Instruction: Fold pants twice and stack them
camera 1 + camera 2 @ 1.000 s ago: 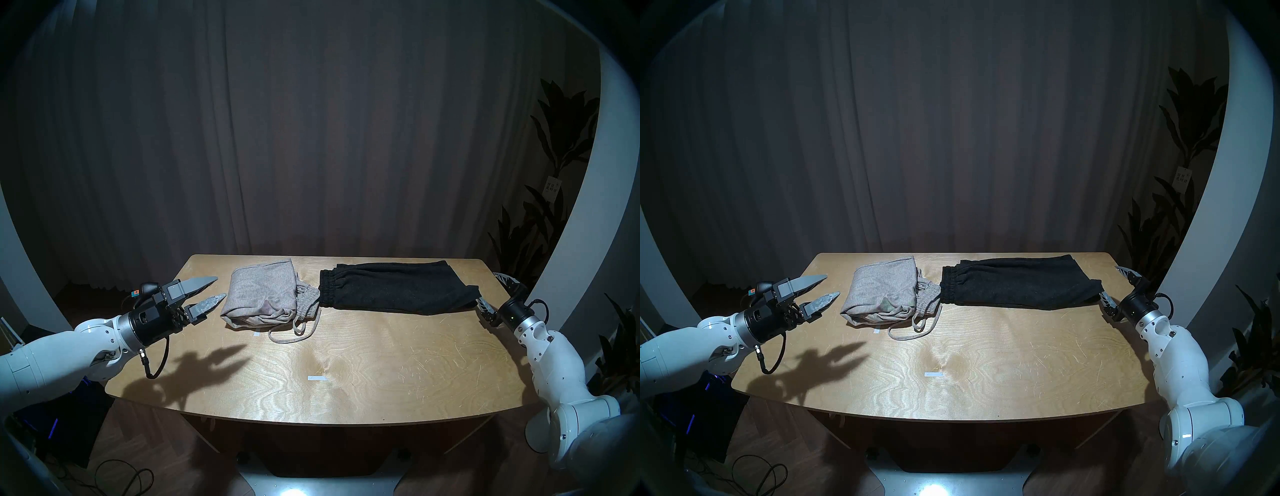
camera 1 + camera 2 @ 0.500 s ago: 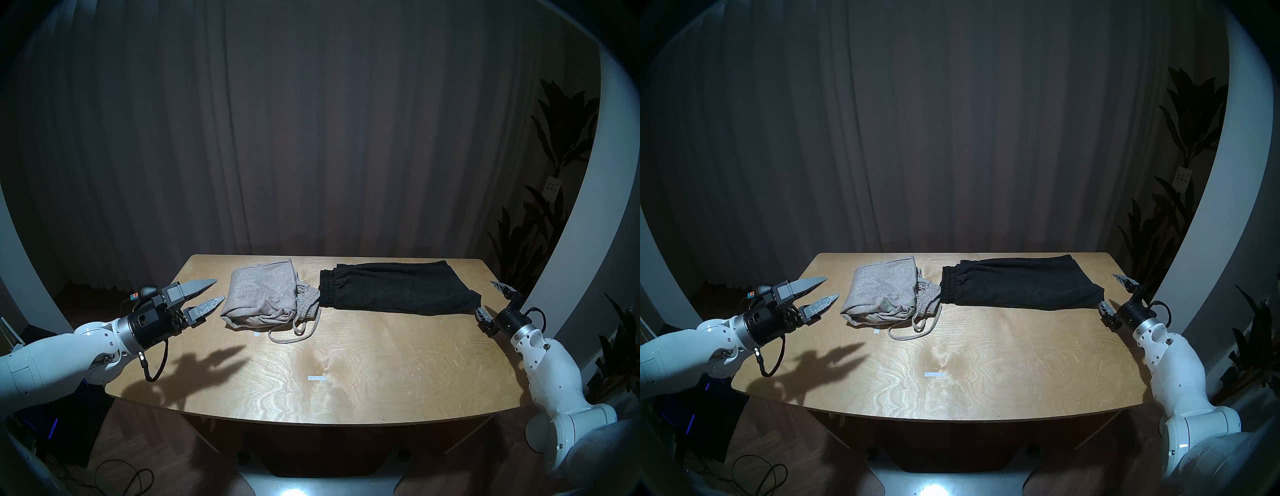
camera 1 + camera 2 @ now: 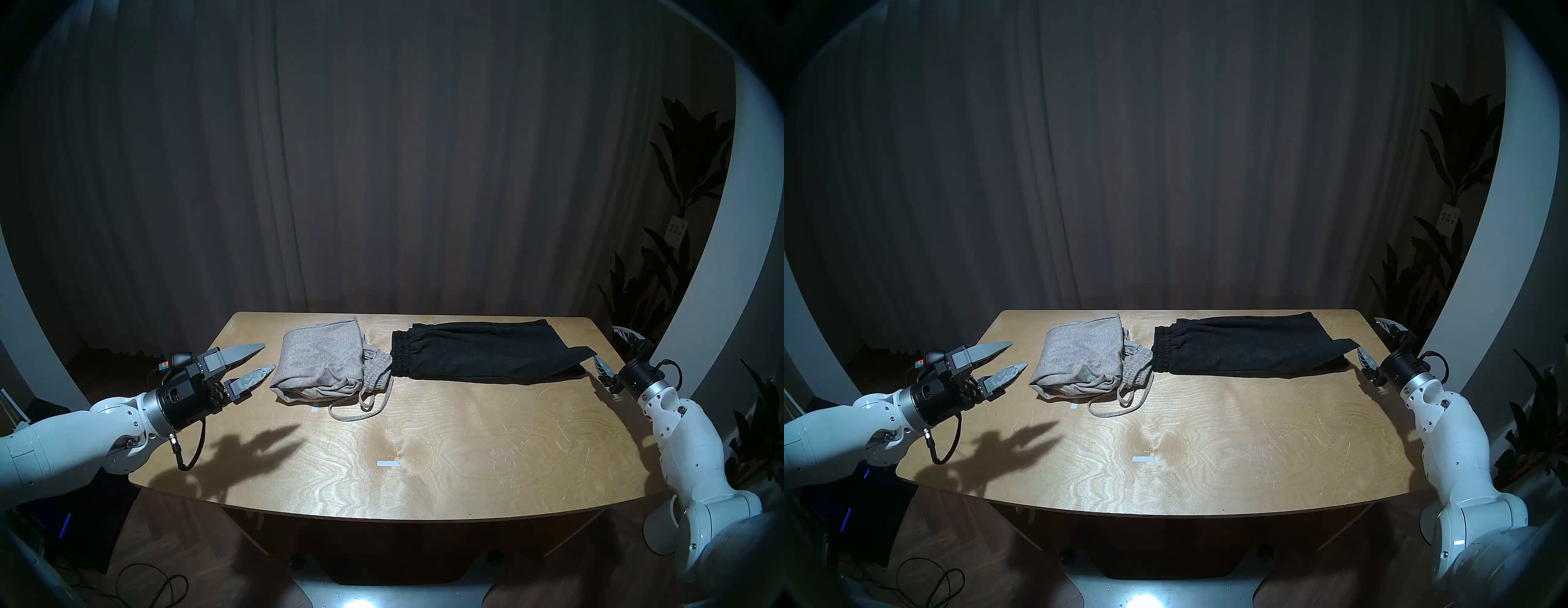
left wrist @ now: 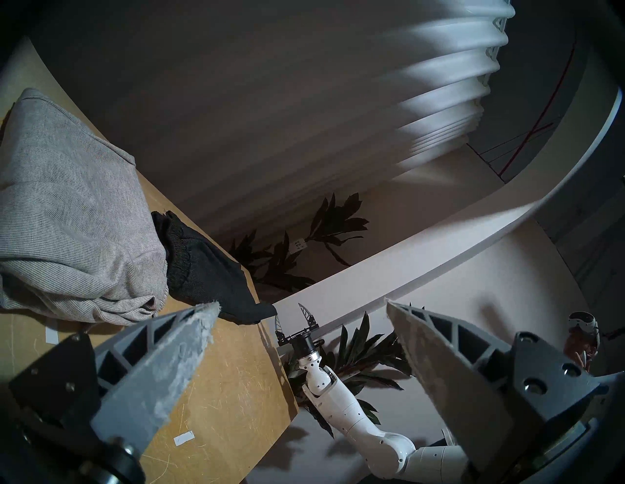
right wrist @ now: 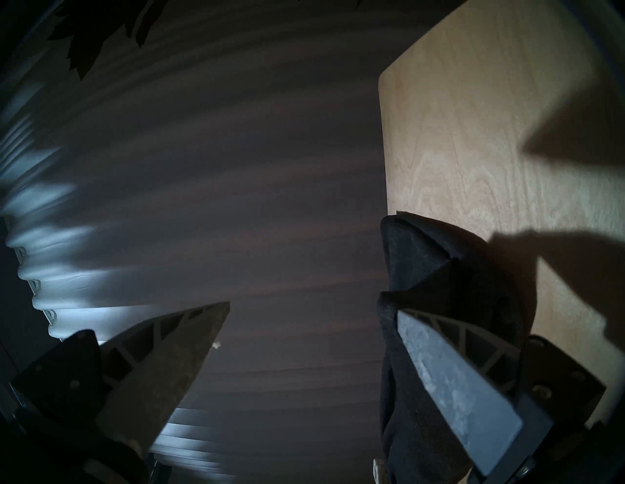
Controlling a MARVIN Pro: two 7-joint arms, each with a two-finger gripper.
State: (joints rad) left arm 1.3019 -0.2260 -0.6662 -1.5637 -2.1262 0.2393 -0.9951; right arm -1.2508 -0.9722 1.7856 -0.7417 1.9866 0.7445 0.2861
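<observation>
Near edge of the wooden counter (image 3: 424, 488) is bare apart from a small white tape strip (image 3: 388, 463) near the middle.

Left claw (image 3: 265, 359) hovers above the counter's left side, jaws spread wide and holding nothing, tips aimed right at the grey pants and just short of them. Its shadow (image 3: 254, 446) falls on the wood nearer the robot.

Grey pants (image 3: 322, 361): folded into a compact bundle on the far left half. Gathered waistband faces right, and the pale cord (image 3: 360, 407) trails toward the near edge in loops.

Black pants (image 3: 483, 354): far right half, lying flat. Long axis runs left to right along the far edge. Elastic waistband points left, close to the grey waistband; whether they touch is unclear. Leg end points right, and one corner of it (image 3: 583, 351) is lifted off the counter.

Right claw (image 3: 613, 350) sits off the counter's right end, jaws wide apart. In the right wrist view one finger (image 5: 453, 382) lies against the black fabric (image 5: 439, 270); nothing is pinched.
</observation>
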